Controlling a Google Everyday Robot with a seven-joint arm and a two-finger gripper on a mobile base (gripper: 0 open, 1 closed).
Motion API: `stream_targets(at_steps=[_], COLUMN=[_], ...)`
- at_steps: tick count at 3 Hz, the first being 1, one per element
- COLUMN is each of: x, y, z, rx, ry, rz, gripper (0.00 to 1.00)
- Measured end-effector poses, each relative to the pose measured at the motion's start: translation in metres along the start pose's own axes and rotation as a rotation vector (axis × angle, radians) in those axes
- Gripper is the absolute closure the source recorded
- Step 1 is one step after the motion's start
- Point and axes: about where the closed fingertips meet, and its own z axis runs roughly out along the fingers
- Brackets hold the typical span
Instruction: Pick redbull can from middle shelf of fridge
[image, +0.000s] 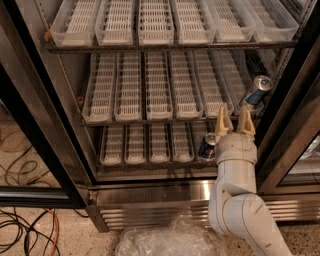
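The gripper (234, 121), tan tapered fingers slightly spread and empty, sits below the slim, shiny redbull can (258, 90).

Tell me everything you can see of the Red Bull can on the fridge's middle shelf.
The redbull can is a slim metal can with a blue and silver body and a shiny silver top. It stands tilted, top leaning up and right, at the far right end of the middle shelf of the fridge. Nothing grips it: the open gripper hovers just below and left, apart from it.
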Motion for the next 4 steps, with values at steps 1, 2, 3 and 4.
stream_targets(at_steps=[1, 2, 3, 4], x=[0.003, 0.009, 0.014, 0.016], y=[0.0, -0.004, -0.01, -0.019], z=[0.0, 0.002, 0.005, 0.009], rx=[0.003, 0.038, 0.092, 0.153], ry=[0.005, 0.017, 0.028, 0.022], rz=[-0.004, -0.002, 0.01, 0.023], gripper=[0.44, 0.43, 0.43, 0.43])
